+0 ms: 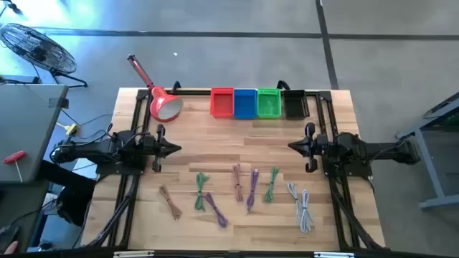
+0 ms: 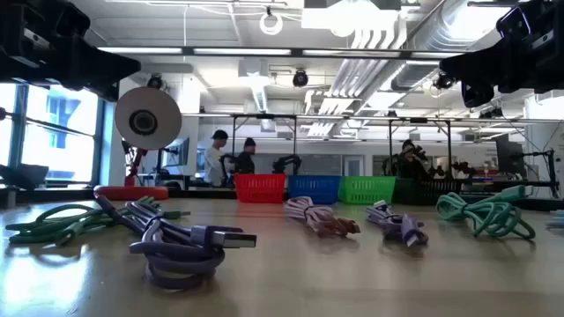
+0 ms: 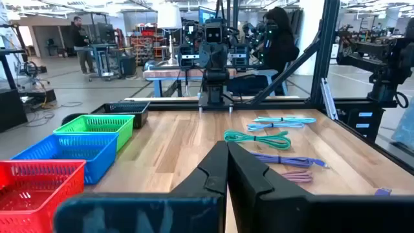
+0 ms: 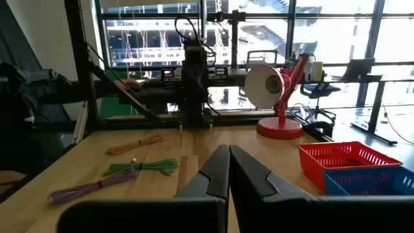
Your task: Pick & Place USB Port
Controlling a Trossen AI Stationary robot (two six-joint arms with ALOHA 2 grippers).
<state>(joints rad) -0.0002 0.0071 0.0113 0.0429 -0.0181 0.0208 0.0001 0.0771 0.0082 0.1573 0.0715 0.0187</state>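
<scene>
Cables (image 1: 237, 190) lie in row on table (image 1: 229, 136) front, long way running front to back. Left hand (image 1: 174, 149) and right hand (image 1: 292, 146) both closed, empty, behind row. Baskets (image 1: 245, 102) at back.

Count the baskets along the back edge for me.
4, in a row at the table's back edge: red basket, blue basket, green basket, black basket, left to right in the high view. None looks hidden.

Four baskets stand in a row at twelve o'clock: red basket (image 1: 222, 102), blue basket (image 1: 245, 103), green basket (image 1: 269, 103), black basket (image 1: 295, 104). A red lamp (image 1: 163, 104) sits at ten o'clock on the pale wood-grain tabletop (image 1: 215, 143). Cables: brown cable (image 1: 170, 201), green cable (image 1: 200, 190), purple cable (image 1: 252, 190), grey cable (image 1: 303, 207).
</scene>
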